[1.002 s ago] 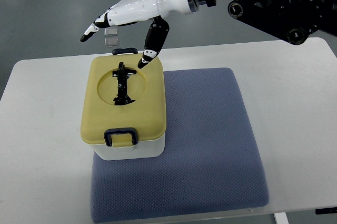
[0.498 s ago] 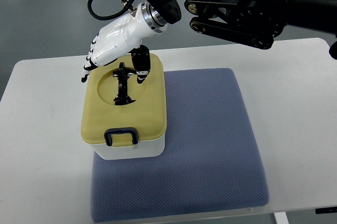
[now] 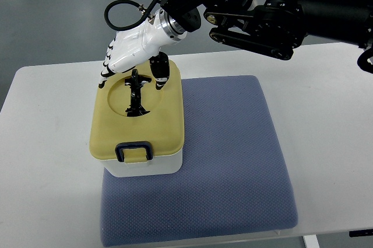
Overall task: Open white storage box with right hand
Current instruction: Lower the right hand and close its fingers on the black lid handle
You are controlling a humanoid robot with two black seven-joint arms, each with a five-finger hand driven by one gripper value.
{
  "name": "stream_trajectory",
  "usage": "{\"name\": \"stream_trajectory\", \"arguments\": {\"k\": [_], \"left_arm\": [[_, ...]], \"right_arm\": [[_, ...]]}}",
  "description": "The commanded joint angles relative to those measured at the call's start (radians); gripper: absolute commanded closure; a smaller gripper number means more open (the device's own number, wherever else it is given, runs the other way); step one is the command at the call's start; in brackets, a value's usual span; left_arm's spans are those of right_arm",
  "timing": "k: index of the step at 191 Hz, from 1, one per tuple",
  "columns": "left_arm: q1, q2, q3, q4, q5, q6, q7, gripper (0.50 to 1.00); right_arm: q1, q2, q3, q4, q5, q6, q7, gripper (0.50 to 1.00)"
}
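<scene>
Moved: since a second ago, my right hand [image 3: 133, 55] has swung down from above the far edge onto the lid [image 3: 138, 114].
Hand state: fingers [image 3: 108, 72] spread, thumb beside the black handle [image 3: 135, 92], grasping nothing.
Box: the white storage box [image 3: 143, 164] sits closed on the blue mat [image 3: 227, 160], front latch [image 3: 134, 152] down.
Surface: white table [image 3: 46, 160].

storage box [image 3: 137, 121] on mat [image 3: 227, 160] – mat on table [image 3: 326, 119] – right hand [image 3: 133, 49] above box

Blue-grey mat [image 3: 233, 160] spreads across the white table [image 3: 332, 114], stretching from centre toward five o'clock; grey floor [image 3: 46, 9] at eleven.
</scene>
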Motion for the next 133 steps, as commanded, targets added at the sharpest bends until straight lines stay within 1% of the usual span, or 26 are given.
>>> {"name": "stream_trajectory", "arguments": {"k": [1, 28, 82, 91, 95, 96, 103, 104, 114, 121, 125, 128, 133], "left_arm": [[0.0, 0.0, 0.0, 0.0, 0.0, 0.0, 0.0, 0.5], [0.0, 0.0, 0.0, 0.0, 0.0, 0.0, 0.0, 0.5], [0.0, 0.0, 0.0, 0.001, 0.0, 0.0, 0.0, 0.5], [0.0, 0.0, 0.0, 0.0, -0.001, 0.0, 0.0, 0.5], [0.0, 0.0, 0.0, 0.0, -0.001, 0.0, 0.0, 0.5], [0.0, 0.0, 0.0, 0.0, 0.0, 0.0, 0.0, 0.5], [0.0, 0.0, 0.0, 0.0, 0.0, 0.0, 0.0, 0.5], [0.0, 0.0, 0.0, 0.0, 0.0, 0.0, 0.0, 0.5], [0.0, 0.0, 0.0, 0.0, -0.001, 0.0, 0.0, 0.5], [0.0, 0.0, 0.0, 0.0, 0.0, 0.0, 0.0, 0.5], [0.0, 0.0, 0.0, 0.0, 0.0, 0.0, 0.0, 0.5], [0.0, 0.0, 0.0, 0.0, 0.0, 0.0, 0.0, 0.5], [0.0, 0.0, 0.0, 0.0, 0.0, 0.0, 0.0, 0.5]], "right_arm": [[-0.013, 0.008, 0.0, -0.015, -0.001, -0.008, 0.0, 0.566], [-0.033, 0.012, 0.0, -0.03, -0.001, -0.054, -0.002, 0.568], [-0.034, 0.017, 0.0, -0.03, -0.001, -0.056, -0.002, 0.579], [-0.037, 0.017, 0.0, -0.03, -0.001, -0.057, -0.002, 0.599], [-0.041, 0.017, 0.0, -0.03, -0.001, -0.057, -0.002, 0.615], [-0.041, 0.017, 0.0, -0.03, -0.001, -0.057, -0.002, 0.627], [-0.045, 0.017, -0.002, -0.03, -0.001, -0.057, -0.002, 0.65], [-0.045, 0.017, -0.002, -0.03, -0.001, -0.057, -0.002, 0.66], [-0.047, 0.017, -0.002, -0.03, -0.001, -0.057, -0.002, 0.683], [-0.047, 0.017, -0.002, -0.03, -0.003, -0.057, -0.002, 0.715], [-0.048, 0.017, -0.002, -0.03, -0.003, -0.057, -0.002, 0.724], [-0.048, 0.015, -0.002, -0.03, -0.003, -0.057, -0.002, 0.746], [-0.048, 0.015, -0.003, -0.032, -0.003, -0.057, -0.002, 0.762]]}}
